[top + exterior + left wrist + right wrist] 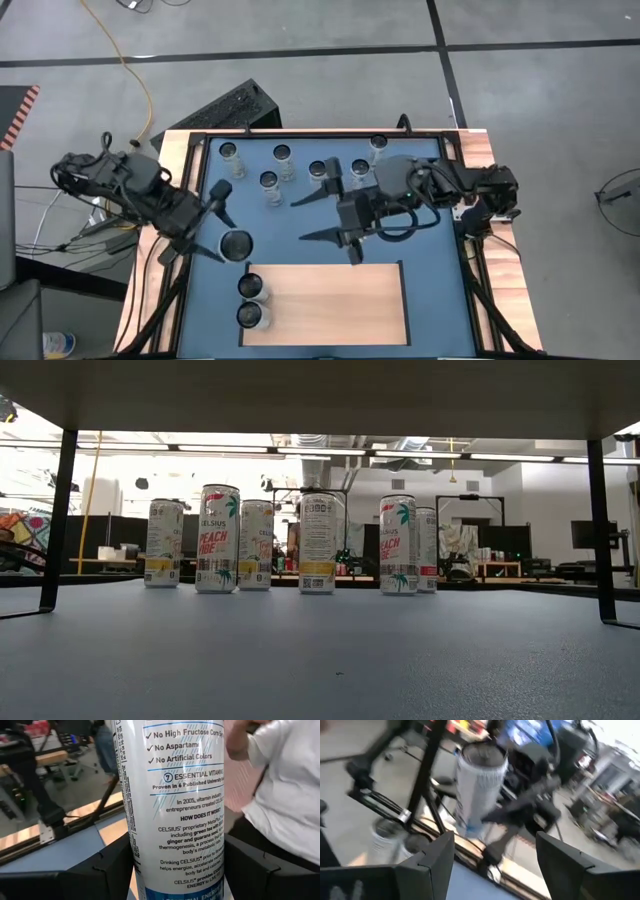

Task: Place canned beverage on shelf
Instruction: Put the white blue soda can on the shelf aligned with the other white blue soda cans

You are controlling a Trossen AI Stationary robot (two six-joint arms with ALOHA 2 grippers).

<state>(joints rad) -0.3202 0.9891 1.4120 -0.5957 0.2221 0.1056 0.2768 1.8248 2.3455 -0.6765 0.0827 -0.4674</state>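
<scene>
Reaching in from the table's left side, the left gripper (228,243) is clamped around a Celsius can (175,805), holding it upright above the blue surface (430,280), just off the wooden shelf (330,300). Two cans (251,301) already stand on the shelf's left end. The right gripper (340,215) hovers mid-table, fingers spread, gripping nothing.
</scene>
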